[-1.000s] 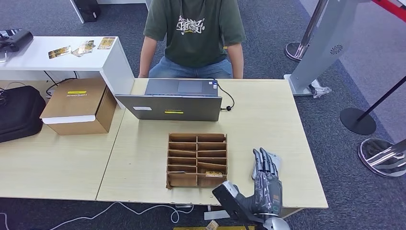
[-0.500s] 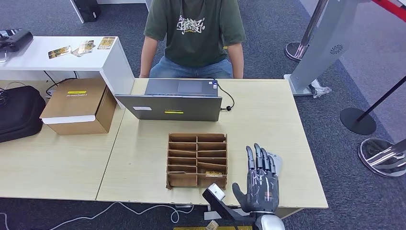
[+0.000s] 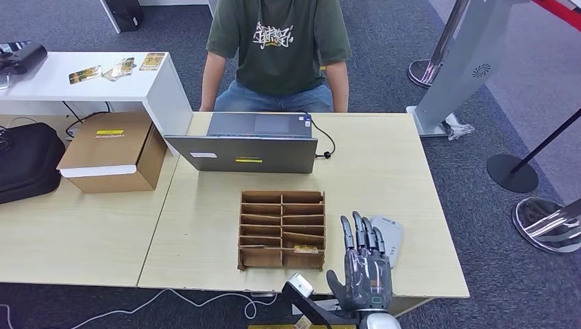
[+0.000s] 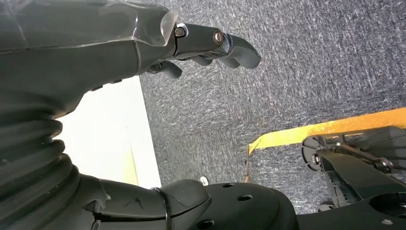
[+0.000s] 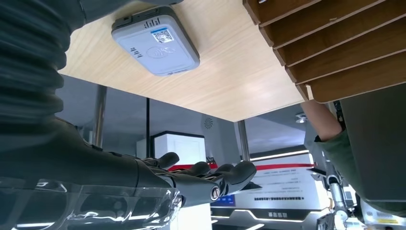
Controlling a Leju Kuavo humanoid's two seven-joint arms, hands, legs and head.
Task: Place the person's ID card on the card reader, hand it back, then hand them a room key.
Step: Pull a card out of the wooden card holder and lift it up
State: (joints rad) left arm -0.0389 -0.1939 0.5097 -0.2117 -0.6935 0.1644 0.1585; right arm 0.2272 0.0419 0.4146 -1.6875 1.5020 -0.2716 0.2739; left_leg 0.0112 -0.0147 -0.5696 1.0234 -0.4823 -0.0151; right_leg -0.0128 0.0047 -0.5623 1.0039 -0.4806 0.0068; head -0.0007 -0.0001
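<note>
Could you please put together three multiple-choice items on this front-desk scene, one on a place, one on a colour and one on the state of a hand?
1. Where does the card reader lie on the table?
A. Beside the wooden card organiser, towards the robot's right
B. On top of the laptop
C. On the cardboard box

2. What colour is the shirt of the person seated across the table?
A. White
B. Dark green
C. Red

3. What is the state of the right robot hand?
A. Gripping a room key
B. Pressing an ID card on the reader
C. Open, fingers apart, holding nothing

Answers:
1. A, the head view shows the grey reader flat on the table next to the organiser.
2. B, the shirt is dark green with a pale print.
3. C, the head and right wrist views show spread fingers with nothing between them.
</note>
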